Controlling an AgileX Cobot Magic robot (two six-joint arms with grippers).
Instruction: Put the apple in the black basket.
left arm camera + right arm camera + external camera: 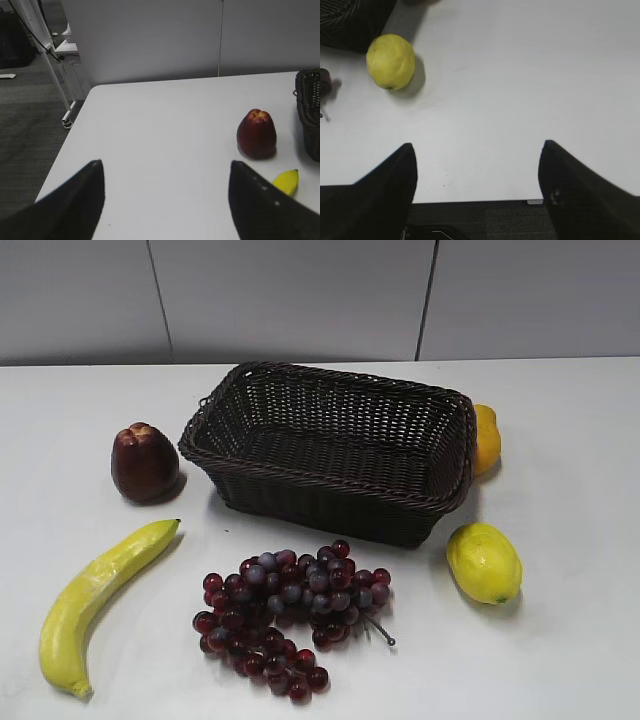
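Note:
The dark red apple [144, 462] stands upright on the white table, just left of the black basket [330, 502]. The basket is empty. In the left wrist view the apple [256, 133] is ahead and to the right, with the basket's edge [309, 115] at the far right. My left gripper [166, 167] is open and empty, over bare table well short of the apple. My right gripper [477, 150] is open and empty near the table's front edge. Neither gripper shows in the exterior view.
A banana [95, 598] lies front left, its tip also in the left wrist view [286, 181]. A bunch of dark red grapes [288, 615] lies in front of the basket. A lemon [484, 562] sits front right, also in the right wrist view [390, 61]. An orange fruit [485, 439] is behind the basket's right end.

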